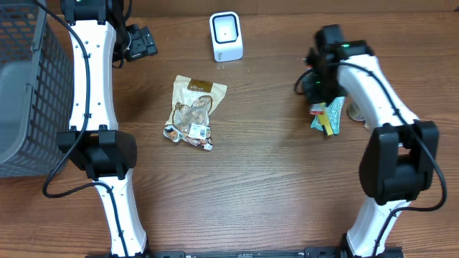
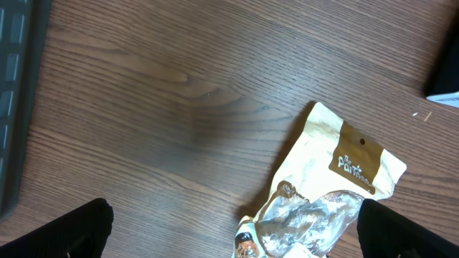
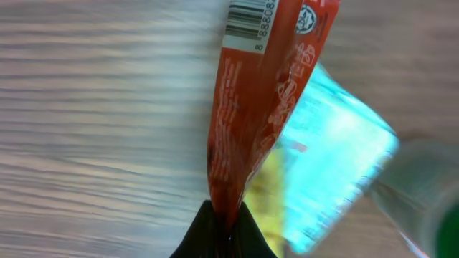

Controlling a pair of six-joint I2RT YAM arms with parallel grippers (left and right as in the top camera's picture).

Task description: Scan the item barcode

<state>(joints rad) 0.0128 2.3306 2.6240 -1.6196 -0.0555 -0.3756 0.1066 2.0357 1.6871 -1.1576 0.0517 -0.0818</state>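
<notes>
- The right gripper (image 3: 226, 233) has its jaws clamped on the bottom edge of a red packet (image 3: 258, 107), pinching it between the dark fingertips.
- In the right wrist view, the red packet rises away from the jaws, and its barcode (image 3: 251, 18) shows on a white patch at the far end.
- Just behind the red packet lies a teal and yellow packet (image 3: 337, 165), blurred.
- From overhead, the right gripper (image 1: 319, 89) is on the right side of the table (image 1: 272, 186), with the packets directly under it.
- The white scanner (image 1: 226, 36) stands at the far edge, well apart from the red packet.
- The left gripper (image 1: 138, 41) has its jaws spread wide and holds nothing; its dark fingers (image 2: 72, 233) frame wood and part of the cream pouch.
- A cream pouch (image 1: 193, 111) lies flat in the middle of the table, near the scanner.
- A grey mesh basket (image 1: 21, 86) sits at the left edge.
</notes>
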